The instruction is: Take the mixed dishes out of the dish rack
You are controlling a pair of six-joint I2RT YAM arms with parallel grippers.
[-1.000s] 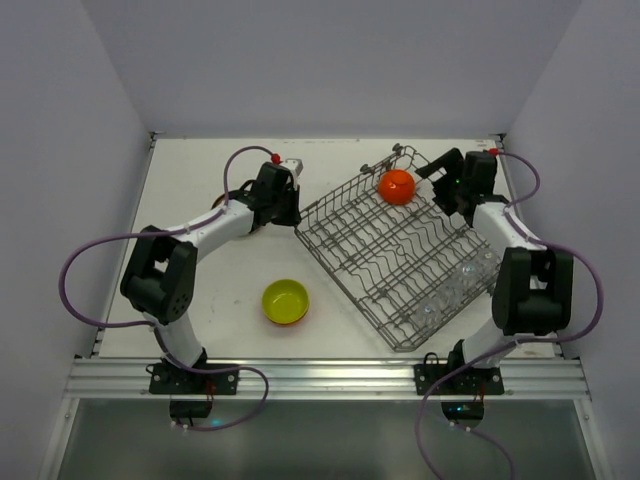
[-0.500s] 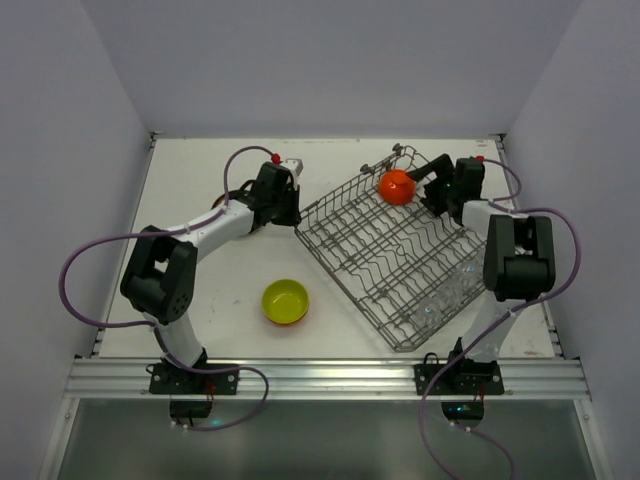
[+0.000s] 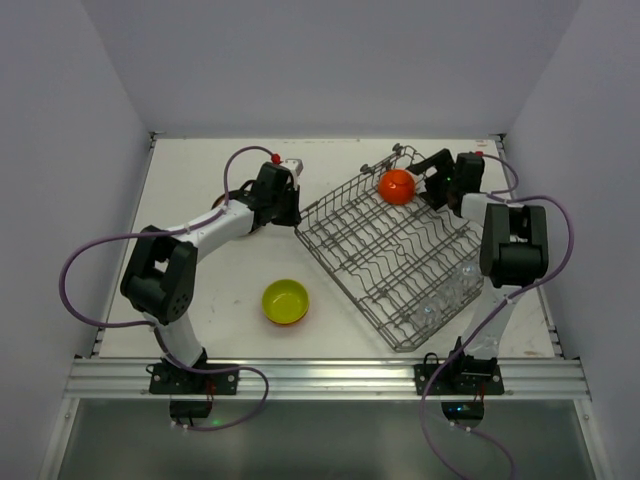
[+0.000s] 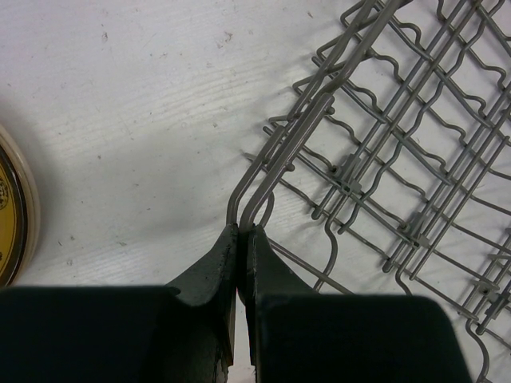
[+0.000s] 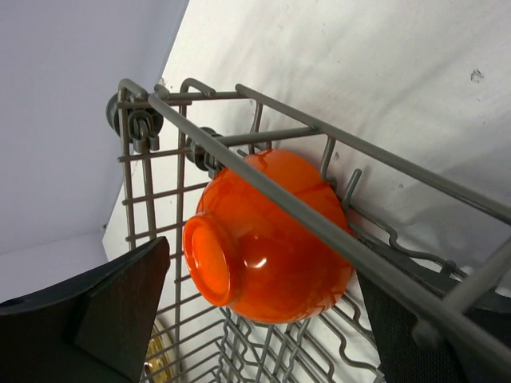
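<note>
The grey wire dish rack (image 3: pixel 349 288) lies at an angle on the table. An orange bowl (image 3: pixel 397 186) rests on its side in the rack's far corner. Clear glasses (image 3: pixel 445 295) stand in its near right part. My left gripper (image 3: pixel 292 212) is shut on the rack's left corner wire (image 4: pixel 254 209). My right gripper (image 3: pixel 424 183) is open at the rack's far right rim. In the right wrist view its fingers (image 5: pixel 120 311) flank the orange bowl (image 5: pixel 263 239) without touching it, and a rack rail crosses in front. A yellow-green bowl (image 3: pixel 285 301) sits on the table.
A yellow-patterned plate (image 4: pixel 12 215) lies on the table left of the rack, mostly hidden under my left arm in the top view (image 3: pixel 216 205). The back and side walls stand close behind the rack's far corner.
My right gripper has swung left to the orange bowl and now brackets it. The left arm, the rack and the bowls have not moved.
</note>
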